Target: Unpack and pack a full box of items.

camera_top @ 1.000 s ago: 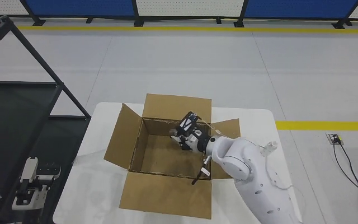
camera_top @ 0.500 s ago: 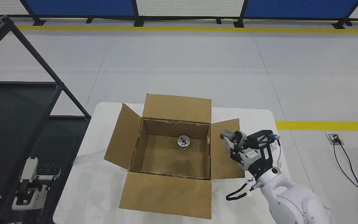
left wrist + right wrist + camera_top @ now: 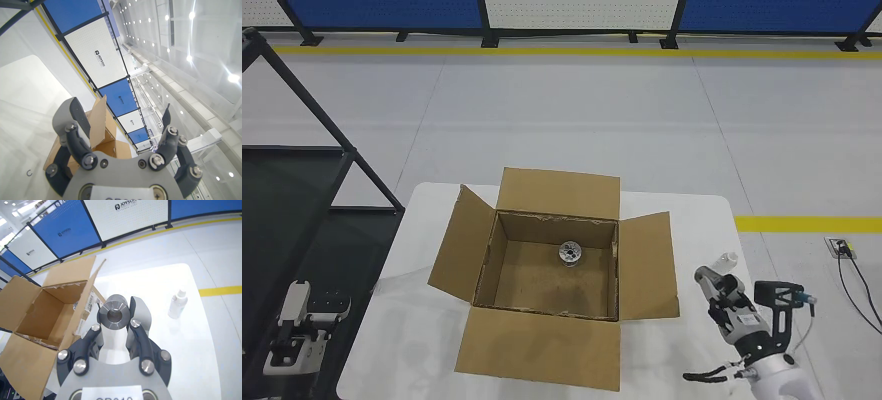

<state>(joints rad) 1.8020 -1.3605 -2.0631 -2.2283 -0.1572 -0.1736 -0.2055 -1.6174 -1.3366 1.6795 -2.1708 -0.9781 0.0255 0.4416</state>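
- Table [image 3: 407,320] bears an open box [image 3: 542,350] at top view's centre
- right gripper [image 3: 115,310] clamps a steel cylinder [image 3: 113,316], lower right of that view
- left gripper [image 3: 121,105] gapes, empty

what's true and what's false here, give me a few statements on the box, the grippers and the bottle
1. The right gripper holds a metal cylinder. True.
2. The box is closed. False: its flaps are folded open.
3. The box is empty. False: one round metal part lies inside, near the back wall.
4. A small white bottle stands on the table, outside the box. True.
5. The left gripper grips the bottle. False: it is open and holds nothing.
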